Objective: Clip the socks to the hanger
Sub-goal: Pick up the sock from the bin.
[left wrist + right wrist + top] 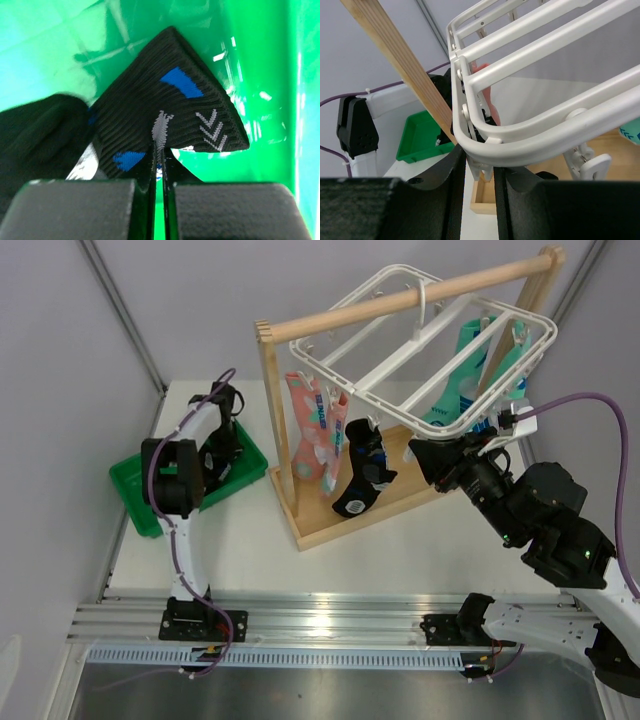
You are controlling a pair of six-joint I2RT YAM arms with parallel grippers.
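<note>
The white hanger hangs from a wooden rod. A salmon-pink sock and a black sock hang clipped on its near-left edge. My left gripper is down in the green bin. In the left wrist view it is shut on the edge of a second black sock with blue and grey marks. My right gripper is under the hanger's near corner. In the right wrist view it is closed around a white clip below the hanger frame.
The wooden rack with its rod stands mid-table. Its post crosses close to the right gripper. Teal-green socks hang on the hanger's far right. A grey wall lies to the left and behind.
</note>
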